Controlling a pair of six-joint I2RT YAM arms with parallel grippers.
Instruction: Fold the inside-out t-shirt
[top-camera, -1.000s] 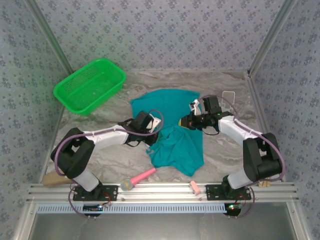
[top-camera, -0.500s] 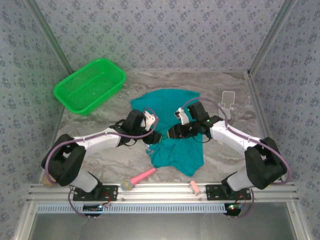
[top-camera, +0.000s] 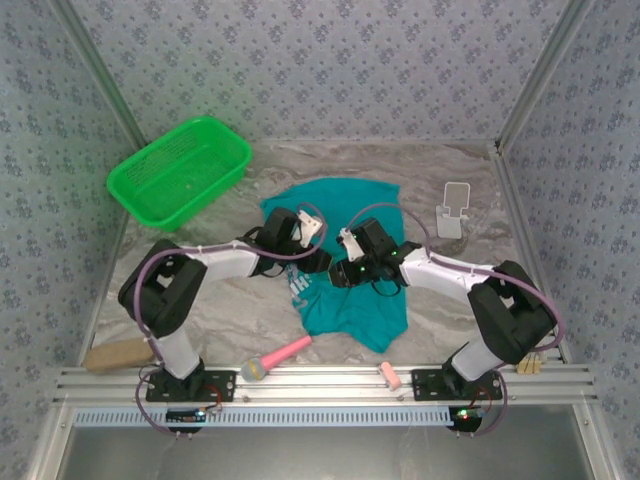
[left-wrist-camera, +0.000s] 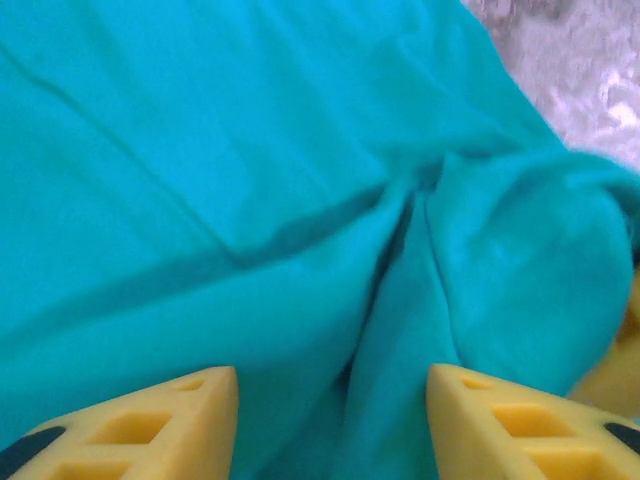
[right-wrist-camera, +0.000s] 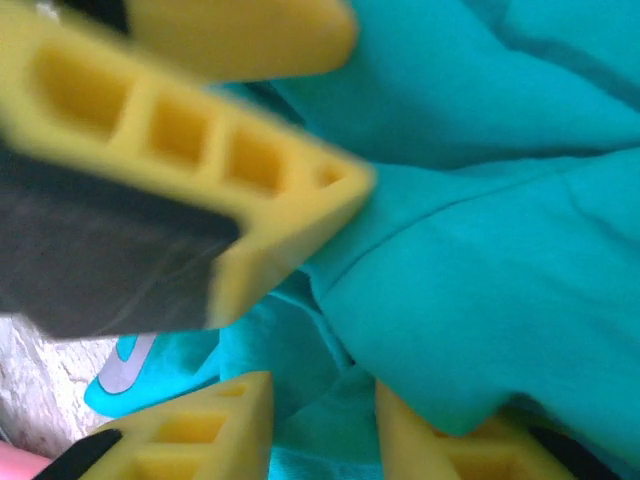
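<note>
Shirt (top-camera: 352, 300) lies rumpled mid-frame on table (top-camera: 225, 312), not yet folded. Left end effector (left-wrist-camera: 332, 388) has fingers apart, straddling a raised crease, likely set to pinch it. Right end effector (right-wrist-camera: 325, 392) just beside it, cloth in its narrow gap; cannot tell if clamped. Basket (top-camera: 180, 170) upper left, well apart, looks empty

No whole word, brand, number or sign can be read anywhere. The only marking is a pale grey-white mark (top-camera: 297, 289) on the teal t-shirt (top-camera: 360, 305). From above it sits at the t-shirt's left edge, about halfway down, as a small light patch with letters that can only partly be made out. In the right wrist view it shows at the t-shirt's lower left fold as a curved, blurred shape, partly hidden by the cloth.
</note>
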